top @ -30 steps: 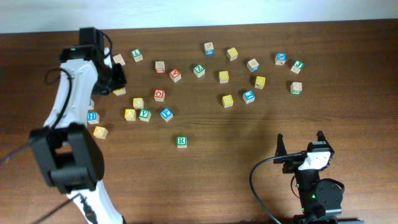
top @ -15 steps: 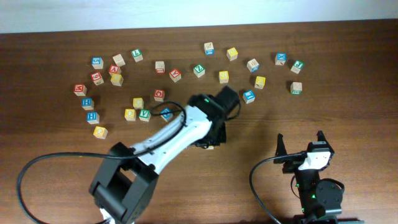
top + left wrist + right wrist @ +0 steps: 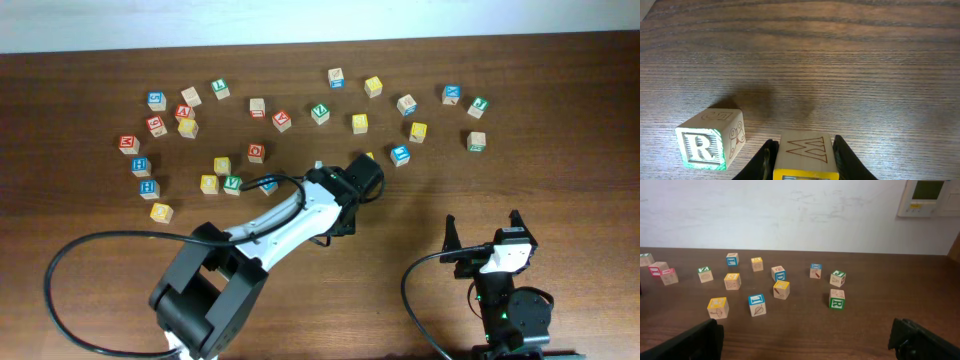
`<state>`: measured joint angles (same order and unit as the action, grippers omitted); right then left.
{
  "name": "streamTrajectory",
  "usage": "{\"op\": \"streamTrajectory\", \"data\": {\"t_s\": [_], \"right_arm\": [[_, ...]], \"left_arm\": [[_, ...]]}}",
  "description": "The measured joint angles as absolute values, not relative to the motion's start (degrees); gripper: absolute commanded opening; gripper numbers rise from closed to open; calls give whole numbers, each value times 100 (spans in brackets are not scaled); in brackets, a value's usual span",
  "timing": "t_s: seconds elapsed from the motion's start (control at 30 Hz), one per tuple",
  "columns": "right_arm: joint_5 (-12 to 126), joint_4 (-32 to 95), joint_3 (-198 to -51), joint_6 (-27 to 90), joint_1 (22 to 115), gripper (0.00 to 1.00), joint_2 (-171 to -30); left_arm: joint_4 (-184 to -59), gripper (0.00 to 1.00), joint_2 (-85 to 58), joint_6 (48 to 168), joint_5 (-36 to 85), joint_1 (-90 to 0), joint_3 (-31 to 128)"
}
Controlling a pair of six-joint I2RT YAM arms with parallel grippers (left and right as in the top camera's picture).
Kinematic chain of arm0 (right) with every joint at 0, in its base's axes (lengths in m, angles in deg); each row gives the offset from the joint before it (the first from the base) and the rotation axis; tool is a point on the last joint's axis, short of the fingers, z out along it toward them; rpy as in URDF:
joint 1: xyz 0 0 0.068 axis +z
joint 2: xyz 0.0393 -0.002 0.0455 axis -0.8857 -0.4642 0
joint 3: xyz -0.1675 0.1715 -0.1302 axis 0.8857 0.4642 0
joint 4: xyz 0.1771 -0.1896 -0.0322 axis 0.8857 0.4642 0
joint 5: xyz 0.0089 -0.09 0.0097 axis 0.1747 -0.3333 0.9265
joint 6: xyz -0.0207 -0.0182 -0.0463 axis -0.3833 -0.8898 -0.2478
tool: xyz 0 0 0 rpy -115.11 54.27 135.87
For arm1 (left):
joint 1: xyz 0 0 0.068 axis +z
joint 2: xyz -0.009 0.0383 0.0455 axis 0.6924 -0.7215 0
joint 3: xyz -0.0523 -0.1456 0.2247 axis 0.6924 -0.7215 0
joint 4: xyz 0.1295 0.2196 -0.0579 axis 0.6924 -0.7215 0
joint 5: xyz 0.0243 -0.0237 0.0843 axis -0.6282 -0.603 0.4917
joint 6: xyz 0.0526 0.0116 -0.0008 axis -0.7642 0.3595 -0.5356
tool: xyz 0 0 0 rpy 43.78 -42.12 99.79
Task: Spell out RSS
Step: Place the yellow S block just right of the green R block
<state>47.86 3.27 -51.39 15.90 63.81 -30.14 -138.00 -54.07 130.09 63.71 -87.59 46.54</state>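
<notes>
Dark wooden table below white wall bears the green R cube

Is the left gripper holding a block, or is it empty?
Holding one: the wrist view shows the left gripper with a yellow-faced wooden letter cube pinched between its dark fingers, beside the green-bordered R cube.

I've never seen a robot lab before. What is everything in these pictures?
table: one, dark brown wood, under everything
loose letter cubes: about 28, red, blue, green, yellow, plain, scattered over the far half
yellow cube: one, yellow-edged, mid-table, gripped
R cube: one, green-edged, just beside the yellow cube
wall panel: one, beige, on the white wall
left arm: one, white and black, reaching to mid-table
left fingers: two, black, shut on the yellow cube
right fingers: two, black, open, near edge
</notes>
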Motion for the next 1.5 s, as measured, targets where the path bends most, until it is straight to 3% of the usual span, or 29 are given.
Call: {"op": "streamTrajectory", "data": {"t_s": [0.43,1.0,1.2,1.5], "right_arm": [[4786,327,-5139,1592,6381,98,-3014],[4786,327,-5139,1588,6381,98,-3014],[4786,327,-5139,1592,6381,98,-3014],[4786,327,-5139,1588,6381,98,-3014]], "left_arm": [[-13473,26,-5481,12565,5542,-8340,4459],[-13553,26,-5481,12568,5590,-8305,4459],[-13595,34,-5481,12572,5610,-8241,4459],[-13597,25,-5481,12570,5603,-8241,4459]]}}
